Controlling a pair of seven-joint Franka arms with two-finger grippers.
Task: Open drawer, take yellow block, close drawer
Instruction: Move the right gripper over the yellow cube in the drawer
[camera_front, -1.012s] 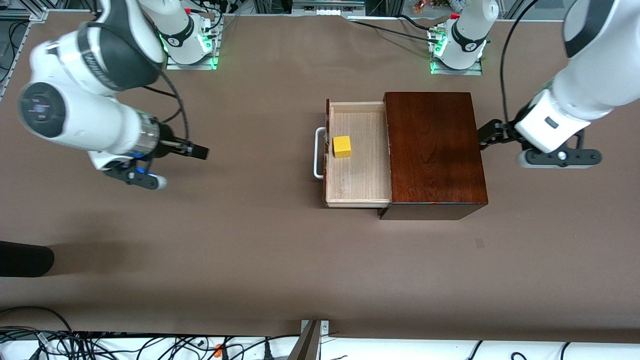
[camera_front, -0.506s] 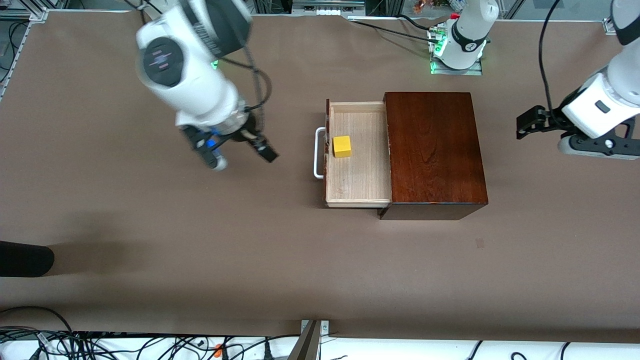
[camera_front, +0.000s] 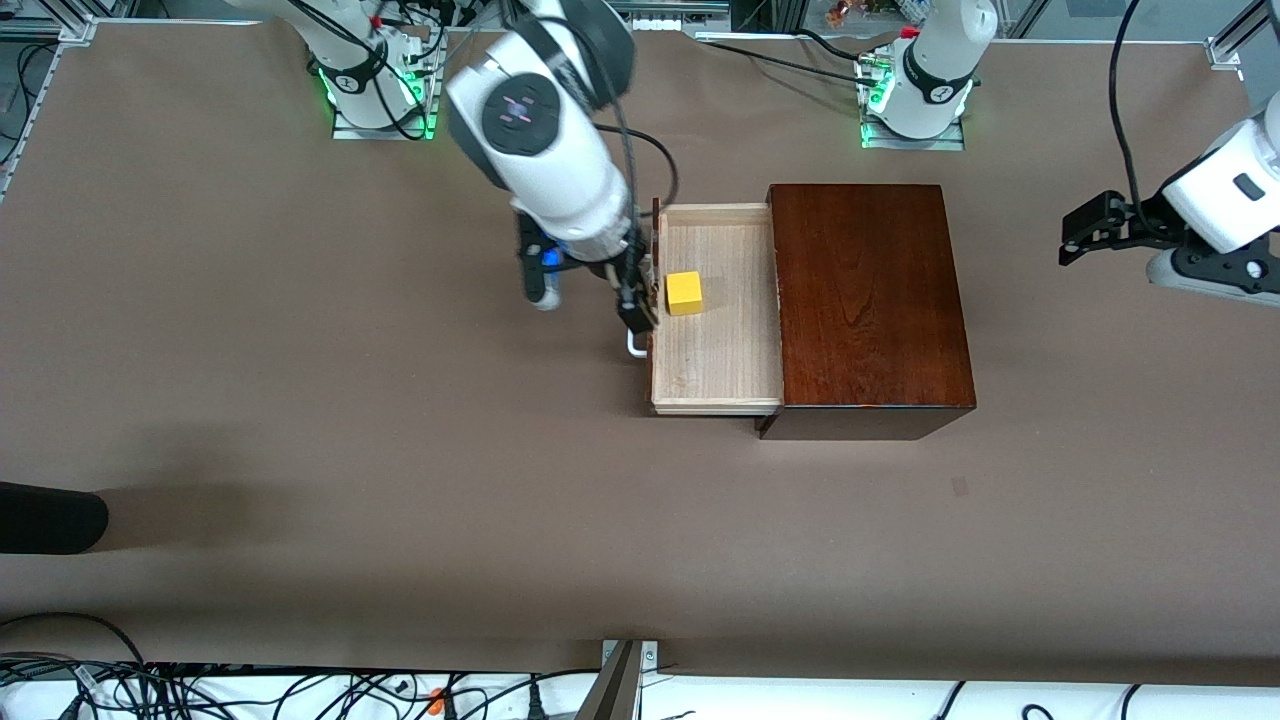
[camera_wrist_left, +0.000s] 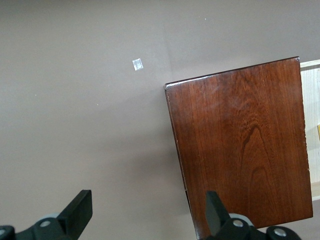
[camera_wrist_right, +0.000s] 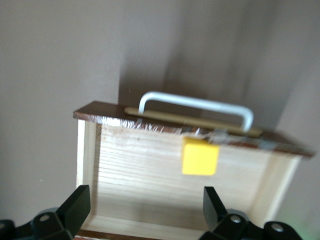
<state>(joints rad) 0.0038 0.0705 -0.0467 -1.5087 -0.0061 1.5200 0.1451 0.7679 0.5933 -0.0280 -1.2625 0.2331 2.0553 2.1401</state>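
The drawer (camera_front: 715, 350) stands pulled out of the dark wooden box (camera_front: 865, 300) toward the right arm's end of the table. The yellow block (camera_front: 684, 293) lies in it, close to the drawer front with the white handle (camera_front: 632, 346). My right gripper (camera_front: 635, 305) is open over the drawer front, beside the block. In the right wrist view (camera_wrist_right: 145, 210) the jaws stand wide apart over the pale drawer floor (camera_wrist_right: 145, 170), with the block (camera_wrist_right: 200, 156) and handle (camera_wrist_right: 195, 106) ahead. My left gripper (camera_front: 1085, 230) is open and empty, up beside the box at the left arm's end; its wrist view (camera_wrist_left: 147, 212) shows the box top (camera_wrist_left: 240, 145).
A black object (camera_front: 50, 517) pokes in at the table's edge at the right arm's end, near the front camera. A small pale mark (camera_front: 960, 487) is on the table, nearer to the camera than the box. Cables run along the front edge.
My right arm has swung from the right arm's end of the table to the drawer front. My left gripper has drawn away from the box's end. Drawer and block have not moved.
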